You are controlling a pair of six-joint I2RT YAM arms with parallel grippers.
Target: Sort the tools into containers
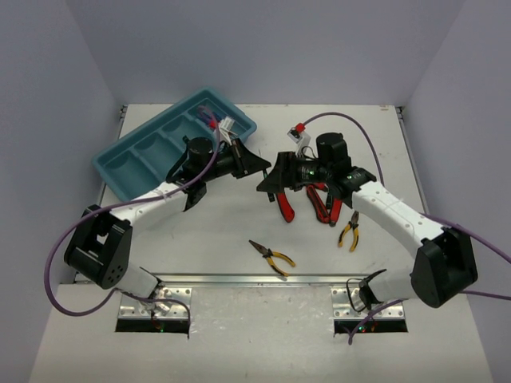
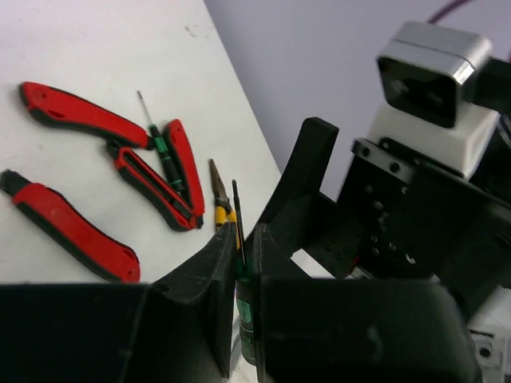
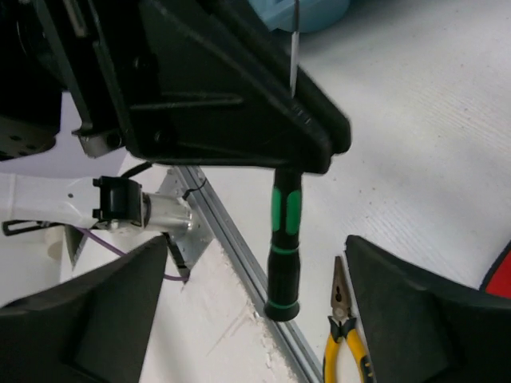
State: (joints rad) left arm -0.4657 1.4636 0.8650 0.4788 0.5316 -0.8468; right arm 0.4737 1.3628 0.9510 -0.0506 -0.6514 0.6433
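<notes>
One screwdriver (image 2: 248, 315), green and black, sits clenched in the left gripper (image 2: 243, 247) above the bench (image 1: 239, 231), just right of the tray (image 1: 120, 163). Its handle sticks out past the fingers. The right gripper (image 3: 255, 239) is released, its fingers spread on either side of that handle without touching it. Blue screwdrivers (image 1: 209, 120) lie in the tray's end compartment nearest the grippers. Red utility knives and yellow pliers (image 1: 275, 258) lie on the bench, well apart from the tray.
</notes>
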